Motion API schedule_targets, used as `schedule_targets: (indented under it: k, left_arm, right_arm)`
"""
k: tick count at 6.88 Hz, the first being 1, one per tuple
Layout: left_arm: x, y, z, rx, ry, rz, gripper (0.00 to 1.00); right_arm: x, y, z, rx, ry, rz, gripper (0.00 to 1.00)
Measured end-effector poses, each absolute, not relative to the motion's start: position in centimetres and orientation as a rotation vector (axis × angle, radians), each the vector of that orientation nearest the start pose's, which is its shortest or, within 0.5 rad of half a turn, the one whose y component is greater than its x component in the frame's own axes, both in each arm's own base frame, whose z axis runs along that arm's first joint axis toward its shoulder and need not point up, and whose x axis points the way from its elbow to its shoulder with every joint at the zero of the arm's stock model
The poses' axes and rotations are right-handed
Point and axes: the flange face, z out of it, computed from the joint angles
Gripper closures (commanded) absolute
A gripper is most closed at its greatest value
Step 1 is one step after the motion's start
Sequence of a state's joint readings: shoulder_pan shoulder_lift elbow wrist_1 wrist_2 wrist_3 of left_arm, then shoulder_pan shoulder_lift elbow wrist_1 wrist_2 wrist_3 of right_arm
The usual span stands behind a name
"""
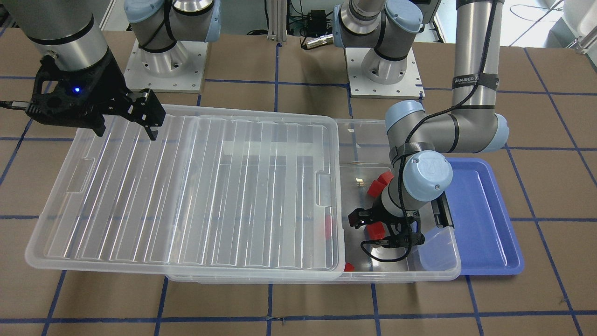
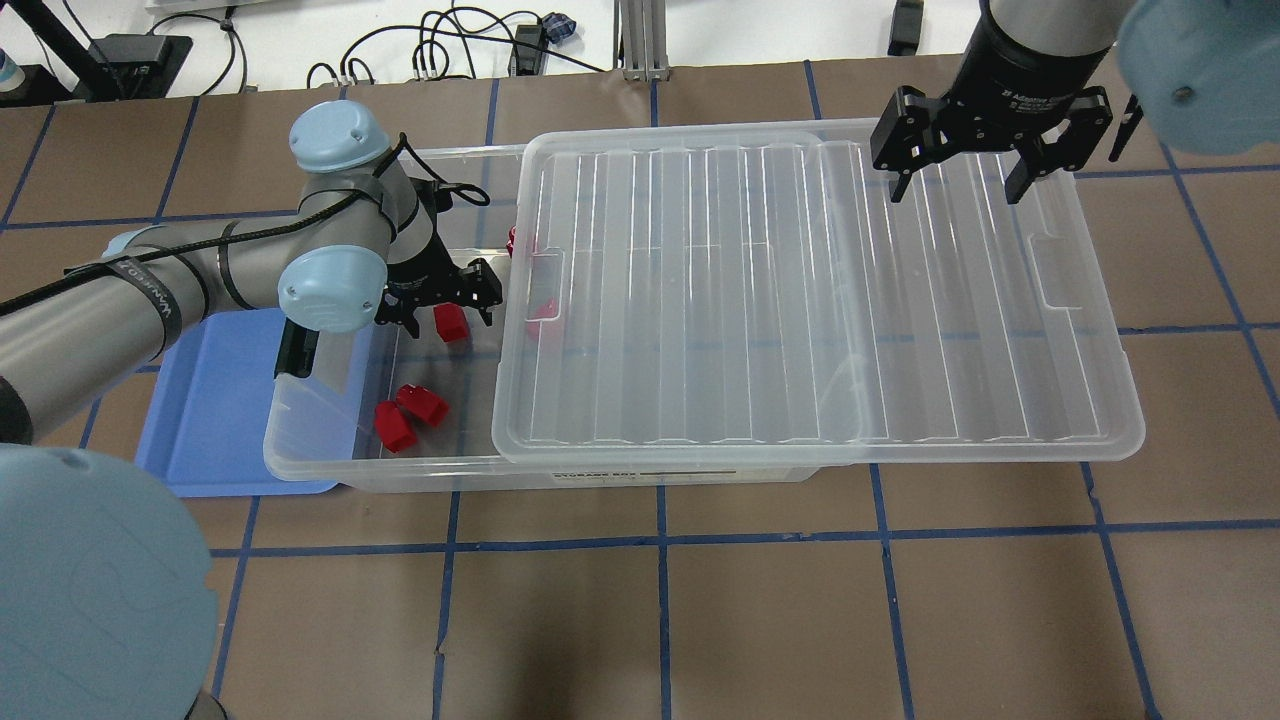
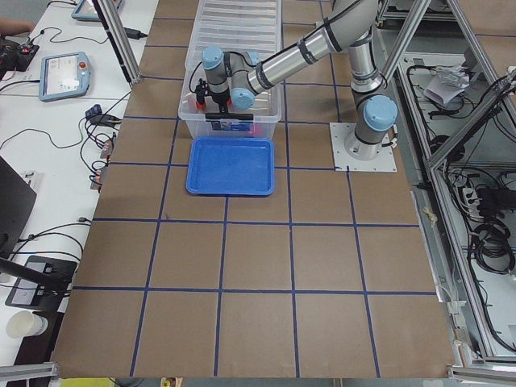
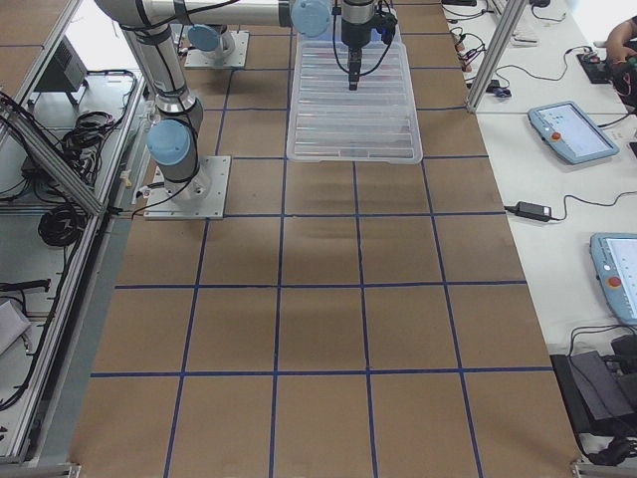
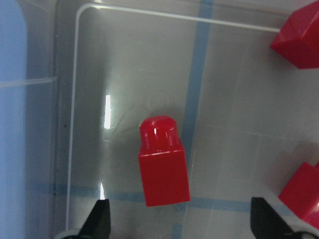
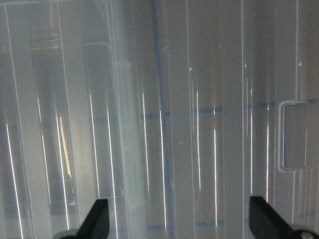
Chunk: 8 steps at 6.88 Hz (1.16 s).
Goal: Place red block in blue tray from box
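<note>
**Item:** red block [image 5: 162, 164]. It lies flat on the floor of the box [image 2: 300, 425], in the uncovered end nearest the blue tray [image 2: 215, 400], and is not yet lifted.

**Form:** a boxy body with a narrower rounded stud at one end. The plastic is hard and glossy, with a sharp highlight on the stud. The block lies slightly skewed, stud pointing away from the wrist camera.

**Attending tool:** left gripper [image 5: 182, 221], fingers spread wide, one on each side of the block and touching neither face. The block sits nearer one finger than the other.

**Step in hand, as judged:** the grasp.
- Centre the fingers on the square body, not the stud.
- Turn the wrist to match the skew so the pads meet flat faces.
- Come down close to the floor before closing. Slick plastic on a slick floor will likely skid if one pad lands first.

**Neighbours:** other red blocks [image 2: 410, 415] lie apart from it in the open end, and another [image 2: 541, 306] shows through the lid's edge.

**Container:** the box is clear, thin-walled and round-cornered. The ribbed clear lid [image 2: 800, 290] rests offset, overhanging the far end.

**Second tool:** right gripper [image 2: 958, 175], spread and holding nothing, above the lid.

**Destination:** the blue tray is shallow, with a raised rim and rounded corners, just beside the box.
</note>
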State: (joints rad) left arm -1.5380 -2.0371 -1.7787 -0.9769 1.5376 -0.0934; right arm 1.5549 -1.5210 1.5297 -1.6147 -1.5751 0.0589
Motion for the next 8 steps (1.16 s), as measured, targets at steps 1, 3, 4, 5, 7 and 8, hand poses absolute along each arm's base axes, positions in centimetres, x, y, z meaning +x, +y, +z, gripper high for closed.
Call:
schedule_targets:
  k: [1, 3, 4, 5, 7, 8]
  left_arm:
    - [-11.7, -59.5, 18.7, -0.193, 3.162, 0.123, 0.81]
    - [-11.6, -59.6, 18.7, -0.191, 3.164, 0.115, 1.00]
    - [-11.7, -59.8, 19.2, -0.193, 3.167, 0.099, 1.00]
    - [-11.7, -60.0, 20.2, -0.193, 3.169, 0.072, 1.00]
    - [-11.9, -61.2, 23.5, -0.171, 3.171, 0.050, 1.00]
    - [-12.2, -62.0, 26.1, -0.149, 3.173, 0.077, 1.00]
  right_arm:
    - [12.5, -51.8, 48.8, 0.116, 3.143, -0.055, 0.00]
    - [12.5, -51.7, 48.9, 0.115, 3.143, -0.059, 0.00]
    - [12.5, -51.7, 48.9, 0.114, 3.143, -0.060, 0.00]
    - [12.5, -51.7, 49.0, 0.114, 3.143, -0.060, 0.00]
    - [12.5, -51.7, 49.0, 0.114, 3.143, -0.062, 0.00]
    - [12.5, -51.7, 49.0, 0.113, 3.143, -0.062, 0.00]
